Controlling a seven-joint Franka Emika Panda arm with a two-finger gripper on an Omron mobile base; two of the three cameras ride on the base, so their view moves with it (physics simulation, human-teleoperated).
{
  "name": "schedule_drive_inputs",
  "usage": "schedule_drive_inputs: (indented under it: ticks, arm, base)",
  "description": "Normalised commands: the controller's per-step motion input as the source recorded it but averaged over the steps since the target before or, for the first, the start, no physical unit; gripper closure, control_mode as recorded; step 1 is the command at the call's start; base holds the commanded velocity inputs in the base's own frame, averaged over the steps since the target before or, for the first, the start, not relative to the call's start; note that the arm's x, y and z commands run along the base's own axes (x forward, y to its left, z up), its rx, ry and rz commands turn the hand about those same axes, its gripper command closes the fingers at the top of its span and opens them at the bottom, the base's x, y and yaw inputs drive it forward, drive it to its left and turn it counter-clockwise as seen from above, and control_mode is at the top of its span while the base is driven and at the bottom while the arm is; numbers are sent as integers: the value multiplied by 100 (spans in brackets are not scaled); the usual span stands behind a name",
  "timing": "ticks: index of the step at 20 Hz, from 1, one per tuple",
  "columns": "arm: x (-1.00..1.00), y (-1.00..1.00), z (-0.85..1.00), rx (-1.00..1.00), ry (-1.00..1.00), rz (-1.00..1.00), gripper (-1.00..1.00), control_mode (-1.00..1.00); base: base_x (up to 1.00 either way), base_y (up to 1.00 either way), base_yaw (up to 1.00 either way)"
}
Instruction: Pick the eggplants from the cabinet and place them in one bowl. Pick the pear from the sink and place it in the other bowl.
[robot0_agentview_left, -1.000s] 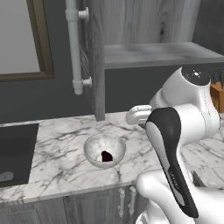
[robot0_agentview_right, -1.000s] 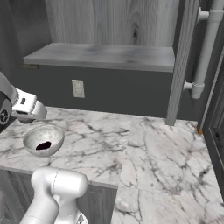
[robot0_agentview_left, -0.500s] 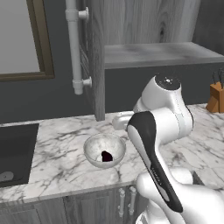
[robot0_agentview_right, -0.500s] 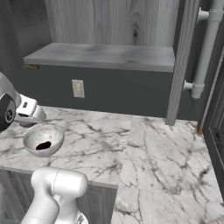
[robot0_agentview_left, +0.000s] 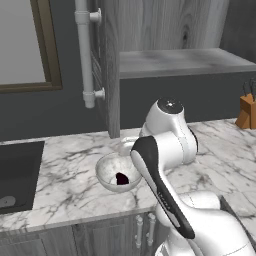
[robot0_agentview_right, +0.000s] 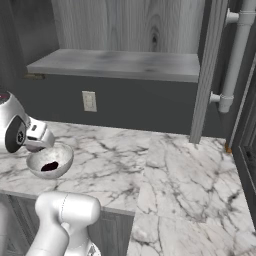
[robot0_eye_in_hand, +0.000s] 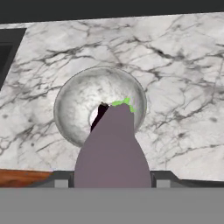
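Both base views look forward and down at the marble counter (robot0_agentview_left: 60, 175), sharing the speckled bowl (robot0_agentview_right: 50, 161); the hand view looks down on it, close.

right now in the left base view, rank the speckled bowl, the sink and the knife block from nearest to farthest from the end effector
1. The speckled bowl, on the counter right below the end effector, which grips an eggplant.
2. The sink, farther off at the left edge.
3. The knife block, farthest, at the right edge by the back wall.
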Motion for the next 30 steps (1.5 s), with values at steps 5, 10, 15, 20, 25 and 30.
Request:
schedule_drive_inputs:
  ticks: [5,10,15,20,25,30]
  arm:
    - [38,0,-1,0,0,0,100,-100]
    - [37,11,-14,0,0,0,100,-100]
    - [19,26,-28,0,0,0,100,-100]
    - [15,17,-41,0,0,0,100,-100]
    - [12,5,-42,0,2,0,100,-100]
    - [8,6,-28,0,1,0,100,-100]
  base:
    - [0,0,0]
    - [0,0,0]
    - [0,0,0]
    - [0,0,0]
    - [0,0,0]
    - [0,0,0]
